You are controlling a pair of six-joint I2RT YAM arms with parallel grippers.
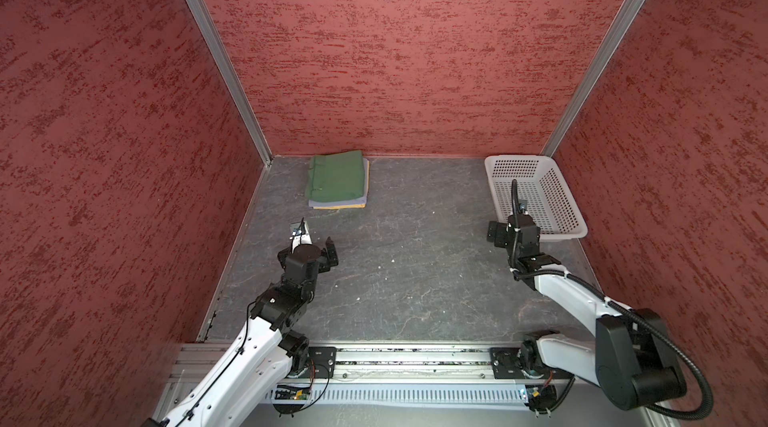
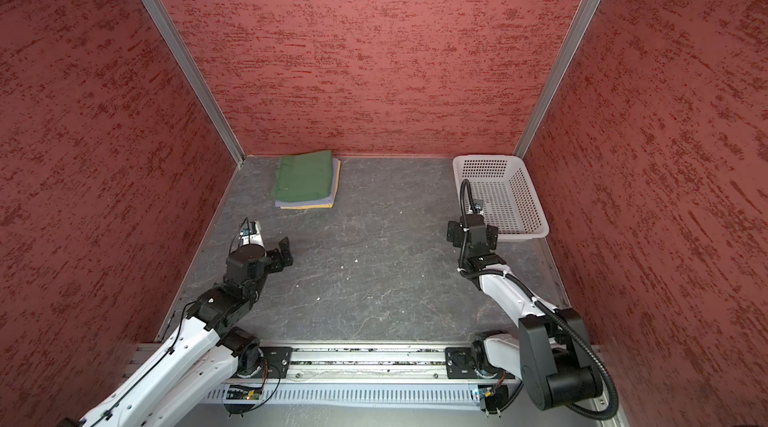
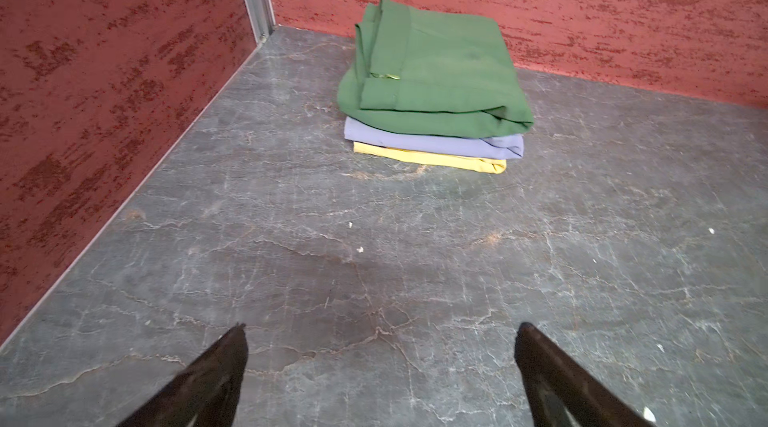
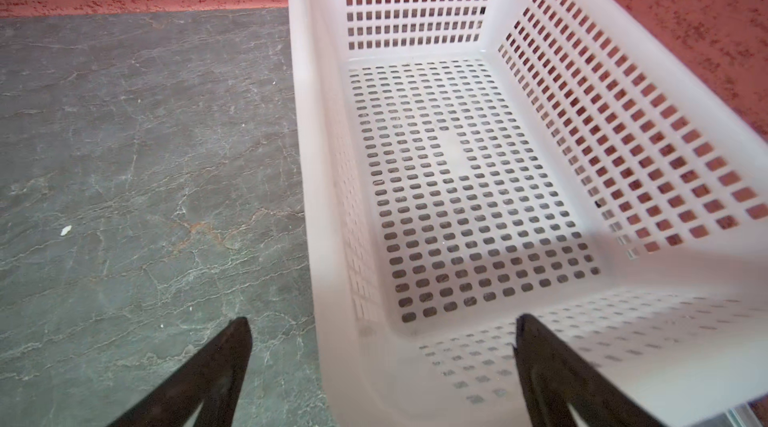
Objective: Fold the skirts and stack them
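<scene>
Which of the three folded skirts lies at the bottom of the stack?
The yellow skirt, on the table; the lavender skirt lies over it, the green skirt on top.

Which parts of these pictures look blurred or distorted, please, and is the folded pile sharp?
In the right wrist view the near wall of the basket is out of focus, its far end sharper. In the left wrist view the layers read crisply: green skirt over lavender skirt over yellow skirt. In both top views the corner post leans outward, wide-angle distortion; the light is even, with no glare.
</scene>
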